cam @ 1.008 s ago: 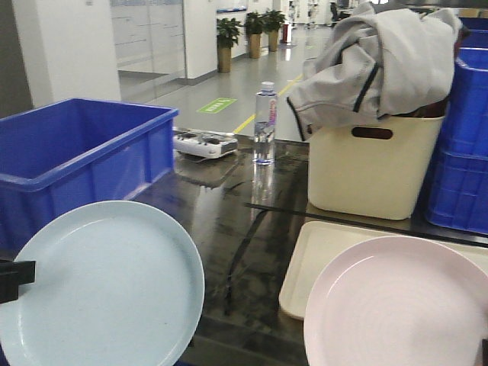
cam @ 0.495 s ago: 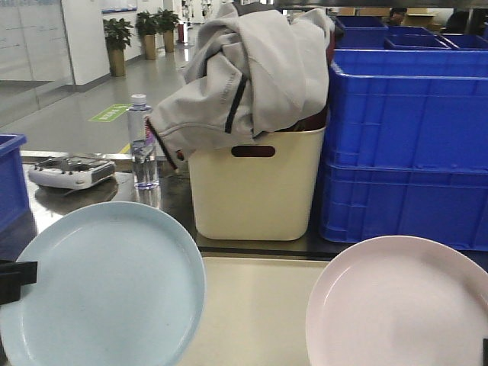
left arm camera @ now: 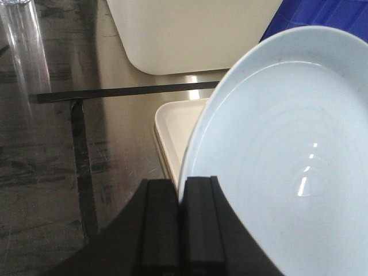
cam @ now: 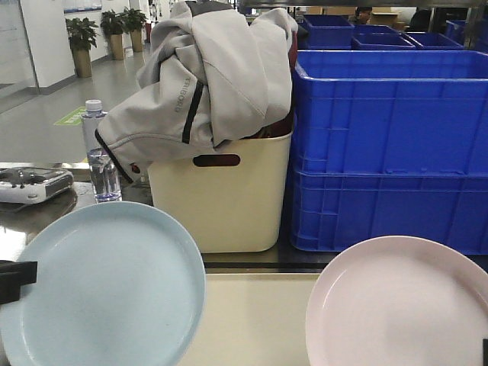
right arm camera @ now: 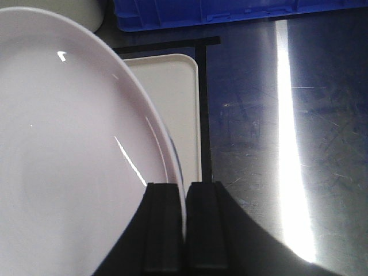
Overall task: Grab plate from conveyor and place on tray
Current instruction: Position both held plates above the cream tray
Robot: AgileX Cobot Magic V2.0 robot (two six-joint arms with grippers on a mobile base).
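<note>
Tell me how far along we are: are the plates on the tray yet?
Not yet. Done: both grabs. The left end effector grips the blue plate by its rim, the right end effector the pink plate. In hand: both plates held over the tray. Left: lowering and releasing them.

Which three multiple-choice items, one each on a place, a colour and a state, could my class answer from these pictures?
1. Where is the grey jacket? A on the floor; B draped over the cream bin; C hung on a hook.
2. What colour is the plate held by the left gripper? A pale blue; B red; C black.
3. The right gripper has its fingers: A spread wide, empty; B shut on the pink plate; C out of view.
Key: 1 B, it spills over the bin's rim; 2 A, pale blue in both views; 3 B, the rim sits between them.
</note>
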